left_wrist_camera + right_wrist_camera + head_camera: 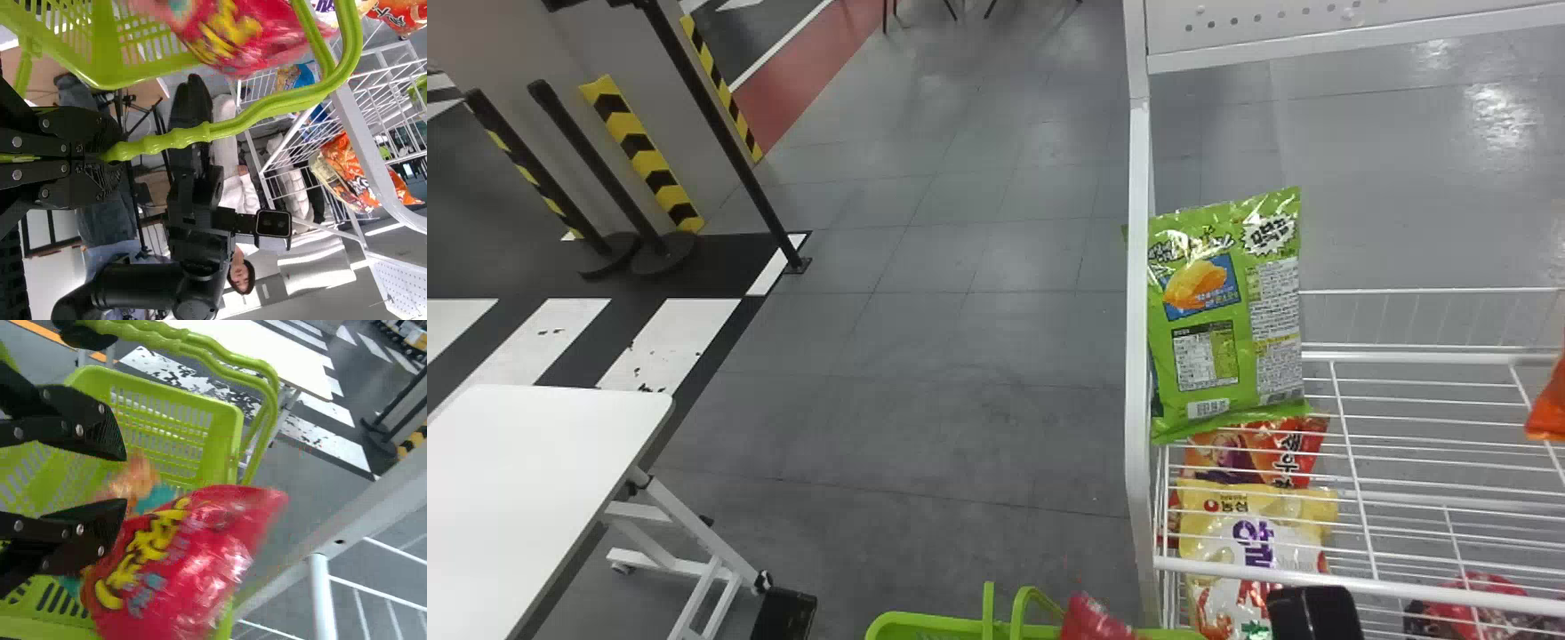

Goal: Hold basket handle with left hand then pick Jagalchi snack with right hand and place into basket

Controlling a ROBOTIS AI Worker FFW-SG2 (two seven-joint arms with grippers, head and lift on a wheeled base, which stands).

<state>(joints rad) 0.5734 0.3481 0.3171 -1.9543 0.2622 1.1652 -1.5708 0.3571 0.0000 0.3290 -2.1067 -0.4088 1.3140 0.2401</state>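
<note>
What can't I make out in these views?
- Head view: most of the basket, cut off by the bottom edge; the orange bag, by the right edge.
- Left wrist view: the handle inside the left gripper, hidden by its fingers.
- Right wrist view: the basket floor behind the red bag.

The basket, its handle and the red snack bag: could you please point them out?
Basket [227, 447]: right wrist view, wall.
Handle [173, 139]: left wrist view, wavy grip.
Red snack bag [197, 570]: right wrist view, shiny wrapper.
</note>
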